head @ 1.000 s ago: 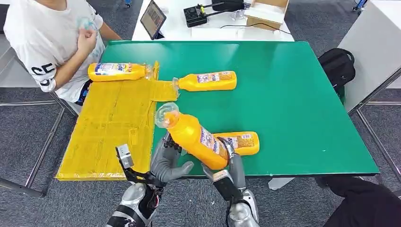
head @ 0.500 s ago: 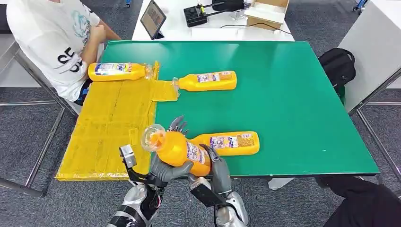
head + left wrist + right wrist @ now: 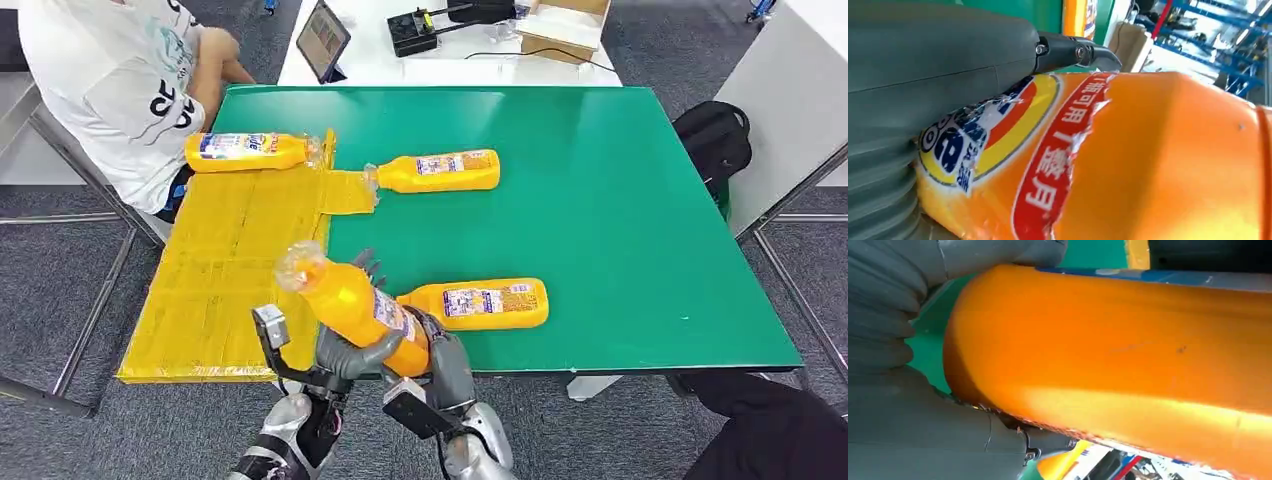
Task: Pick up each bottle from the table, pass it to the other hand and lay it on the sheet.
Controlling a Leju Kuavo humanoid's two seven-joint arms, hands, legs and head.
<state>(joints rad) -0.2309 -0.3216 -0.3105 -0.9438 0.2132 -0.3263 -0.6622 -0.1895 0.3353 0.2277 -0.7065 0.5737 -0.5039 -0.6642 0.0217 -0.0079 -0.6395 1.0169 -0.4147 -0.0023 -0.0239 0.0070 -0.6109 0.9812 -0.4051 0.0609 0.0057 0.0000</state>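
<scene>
An orange bottle (image 3: 352,308) with a clear cap hangs tilted over the table's near edge, cap toward the yellow sheet (image 3: 225,280). My left hand (image 3: 348,352) grips its middle, thumb in front and fingers behind. My right hand (image 3: 443,358) holds its base. The left wrist view shows the bottle's label (image 3: 1013,150) under a finger of my left hand. The right wrist view shows the bottle's orange body (image 3: 1128,350) wrapped by my right hand (image 3: 893,385). One bottle (image 3: 243,151) lies on the sheet's far end. Two more lie on the green table: a far one (image 3: 438,171) and a near one (image 3: 485,302).
A person in a white shirt (image 3: 120,70) sits at the table's far left corner, close to the sheet. A white table behind holds a tablet (image 3: 322,40) and a cardboard box (image 3: 565,25). A black bag (image 3: 712,140) stands on the floor to the right.
The held bottle has moved left toward the sheet, its cap now over the sheet's edge. My left hand has closed around it, and the right hand has followed. The person has moved their arms.
</scene>
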